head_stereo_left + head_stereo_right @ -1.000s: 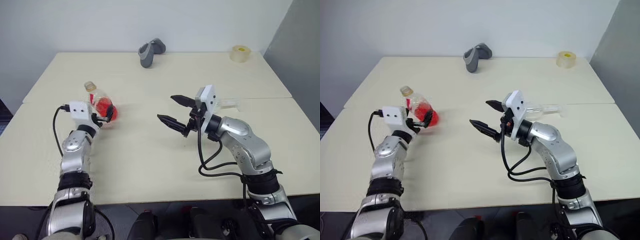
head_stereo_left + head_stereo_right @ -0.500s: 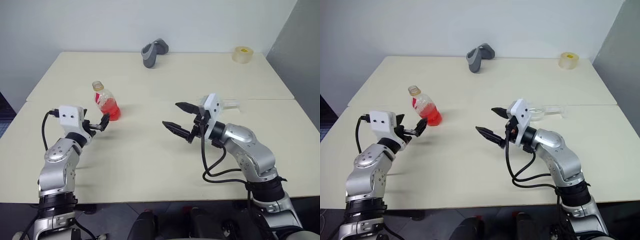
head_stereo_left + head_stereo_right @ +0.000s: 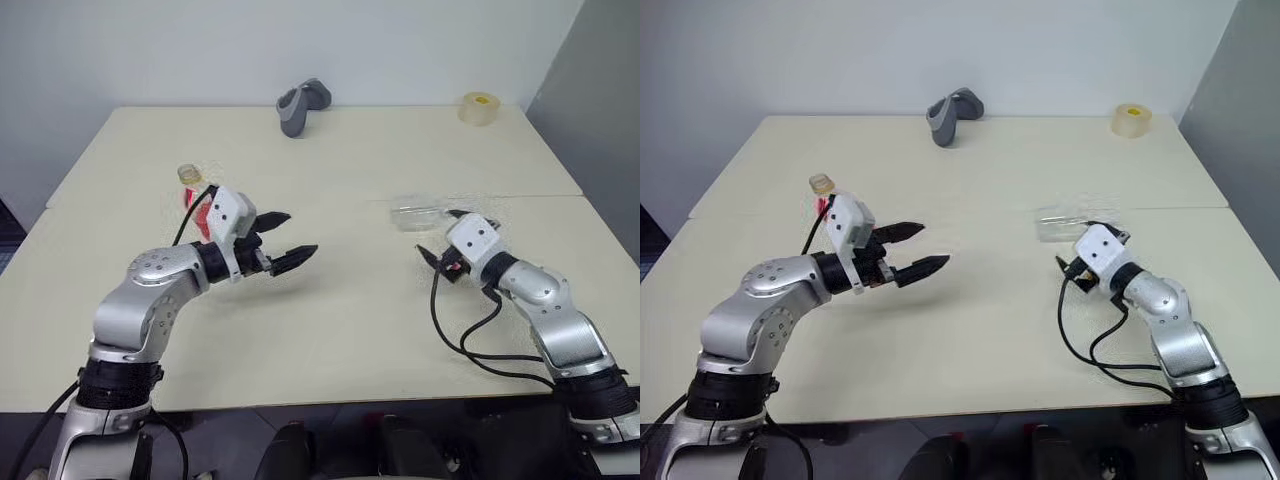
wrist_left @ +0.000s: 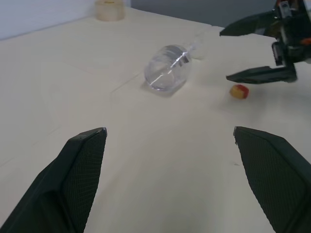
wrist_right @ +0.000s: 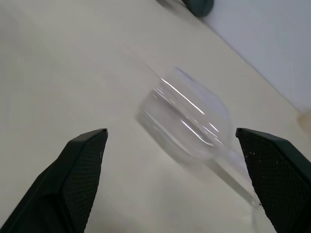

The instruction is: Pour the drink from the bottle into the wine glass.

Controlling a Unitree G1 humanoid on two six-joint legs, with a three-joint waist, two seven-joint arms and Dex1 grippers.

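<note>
Big pale desk [image 3: 330,320] first, then left gripper [image 3: 285,240] spread wide and empty mid-desk, bottle [image 3: 193,190] standing upright just behind that arm, right gripper [image 5: 170,145] also wide and lined up on the wine glass [image 4: 167,74] lying on its side, probably to stand it up before pouring.

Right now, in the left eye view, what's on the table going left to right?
bottle → left gripper → grey handle-shaped object → wine glass, lying on its side → right gripper → tape roll
</note>
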